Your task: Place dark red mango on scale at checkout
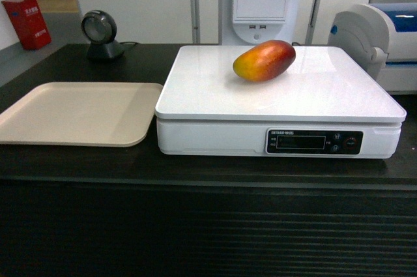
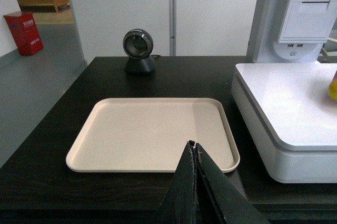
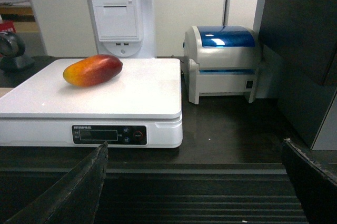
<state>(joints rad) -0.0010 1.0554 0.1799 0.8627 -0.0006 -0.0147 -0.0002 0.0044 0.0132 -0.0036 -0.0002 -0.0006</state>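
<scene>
Both my grippers hang back at the counter's [image 1: 208, 173] front edge: the left gripper [image 2: 194, 147] has its fingers pressed together on nothing, above the near rim of the beige tray [image 2: 152, 132]; the right gripper [image 3: 197, 182] is spread wide and empty. Beyond, the mango [image 1: 264, 60] lies on its side on the white scale [image 1: 280, 104], toward the back.

My head looks slightly down at the desk [image 1: 78, 160] front. My wrist views sit low before it, sharing the scale [image 1: 280, 88].
</scene>
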